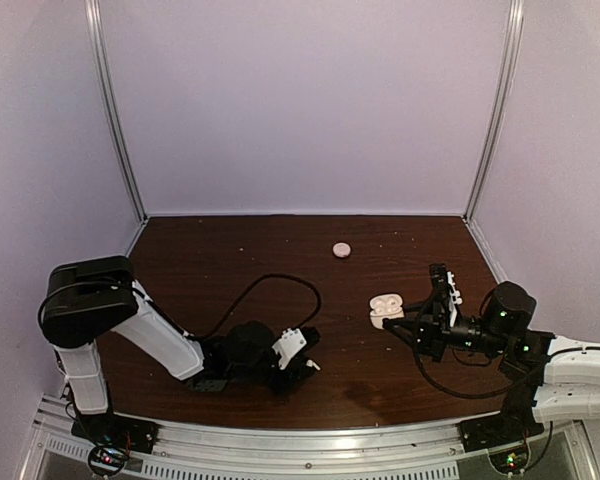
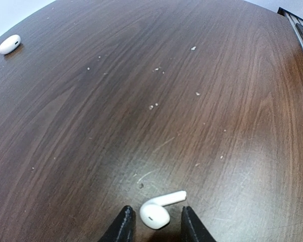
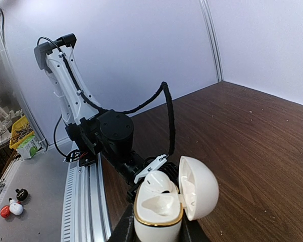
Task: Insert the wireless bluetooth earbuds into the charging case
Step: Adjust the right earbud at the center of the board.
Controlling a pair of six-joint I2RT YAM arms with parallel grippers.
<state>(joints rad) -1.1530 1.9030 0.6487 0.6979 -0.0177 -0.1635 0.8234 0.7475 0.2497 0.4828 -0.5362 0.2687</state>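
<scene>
Pick-up step: the left gripper [image 2: 157, 222] straddled an earbud [image 2: 154, 214] on the table [image 2: 202, 101], jaws slightly apart. The right gripper [image 3: 158, 233] clamped the open charging case [image 3: 159, 204]. The next move called for pinching and lifting.

So the charging case [image 1: 386, 309] is pinched between the right gripper's [image 3: 157, 231] fingers, over the right half of the table [image 1: 230, 290]. The disc [image 1: 341, 249] lies behind the case, a bit left. One earbud [image 2: 154, 214] lies on the table well left of the case, nearer the front edge, between the left gripper's [image 2: 156, 210] spread fingers.
</scene>
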